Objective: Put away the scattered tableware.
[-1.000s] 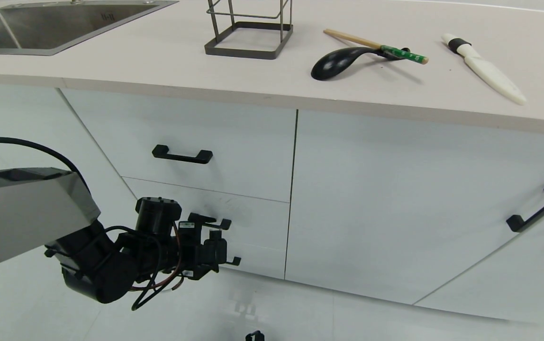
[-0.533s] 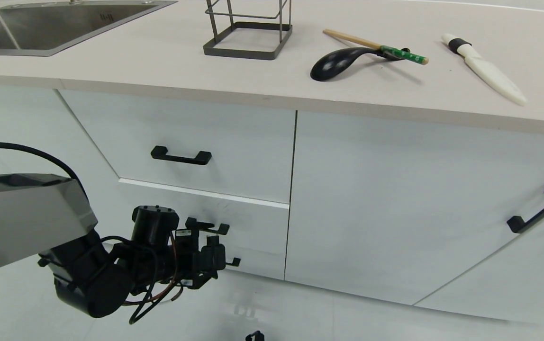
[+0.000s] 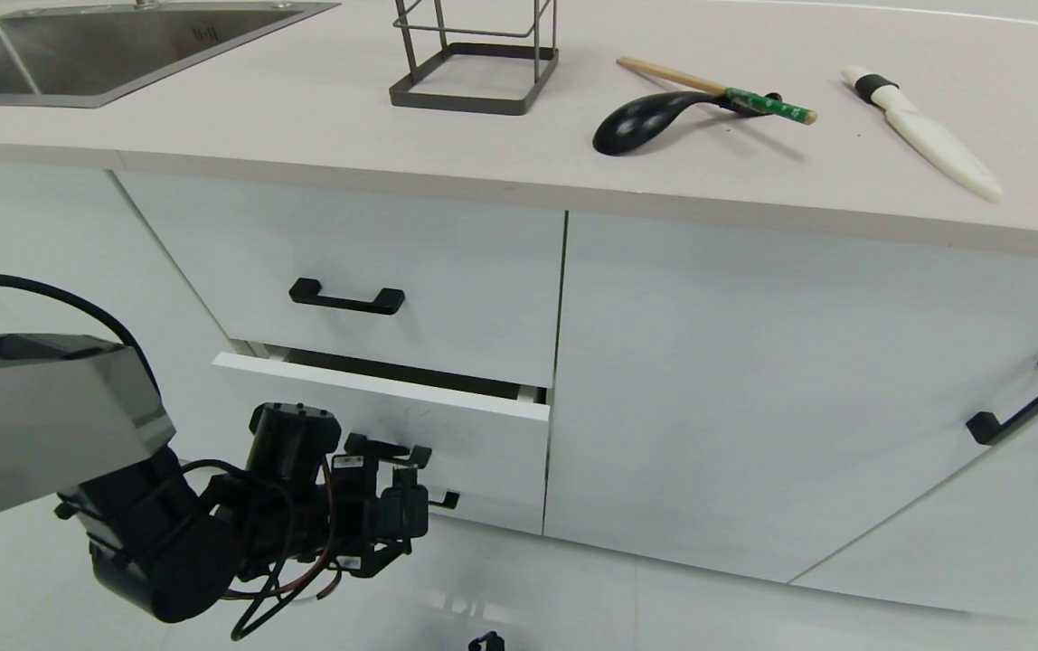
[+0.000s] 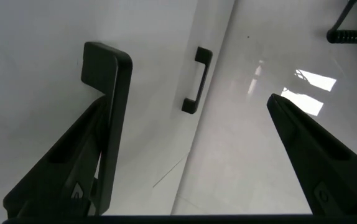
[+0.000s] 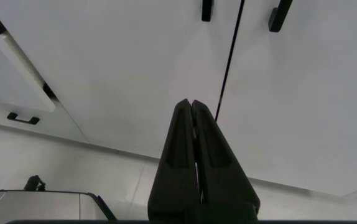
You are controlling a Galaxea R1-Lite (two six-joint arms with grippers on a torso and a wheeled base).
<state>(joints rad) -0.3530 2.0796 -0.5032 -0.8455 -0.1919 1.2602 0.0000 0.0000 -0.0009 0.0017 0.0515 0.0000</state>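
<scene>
Lower left of the head view, we've got the left gripper (image 3: 406,484) right at the front of the lower drawer (image 3: 374,398), which stands slightly ajar with a dark gap along its top. From the wrist we see its fingers spread wide, with the black drawer handle (image 4: 107,68) against one of them. The right gripper (image 5: 194,124) has its fingers pressed together, facing white cabinet fronts. On the countertop (image 3: 302,117), upper right, lie the black spoon (image 3: 641,117), chopsticks (image 3: 718,89) crossing its handle, and the white knife (image 3: 926,131) further right, apart from them. The wire rack (image 3: 476,63) stands at top centre.
</scene>
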